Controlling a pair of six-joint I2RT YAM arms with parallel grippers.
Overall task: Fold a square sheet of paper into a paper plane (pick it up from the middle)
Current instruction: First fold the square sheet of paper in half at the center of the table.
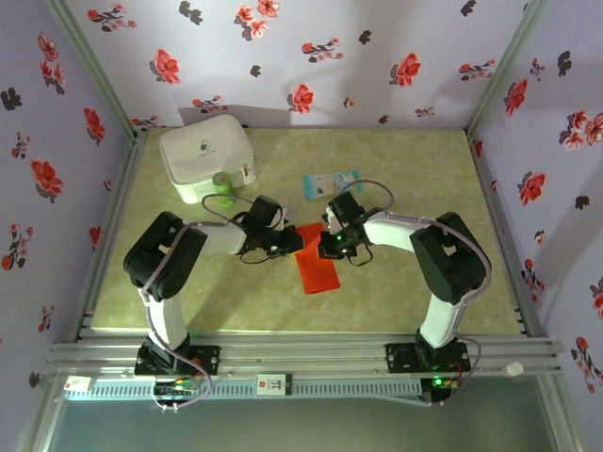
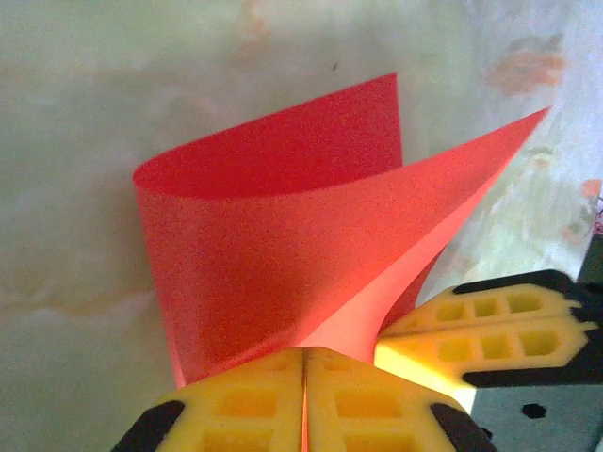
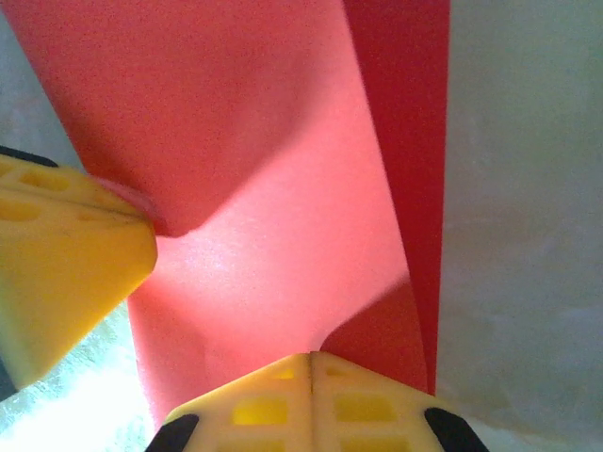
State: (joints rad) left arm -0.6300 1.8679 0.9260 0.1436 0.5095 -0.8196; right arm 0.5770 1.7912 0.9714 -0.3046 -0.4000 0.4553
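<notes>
Your left gripper [image 2: 303,358]: jaws pressed flat together, pinching an edge of the square sheet of paper [image 2: 273,254]. The sheet rises straight ahead of the fingertips and curls over in a loose bend, with one pointed corner reaching up and to that hand's right. Your right gripper [image 3: 311,360]: jaws likewise closed on the same sheet, with red paper spreading ahead of its tips and a soft dent near the middle. The two grippers sit just beside each other, tips nearly meeting; the right one's yellow fingers [image 2: 490,330] show at the lower right of the left wrist view. From above, the sheet's free end extends from between both hands toward the arm bases, over the table [image 1: 405,188]. White case [image 1: 205,158]: beyond the left gripper, well apart from it. Pale blue packet [image 1: 331,183]: just beyond the right gripper, apart from the paper
</notes>
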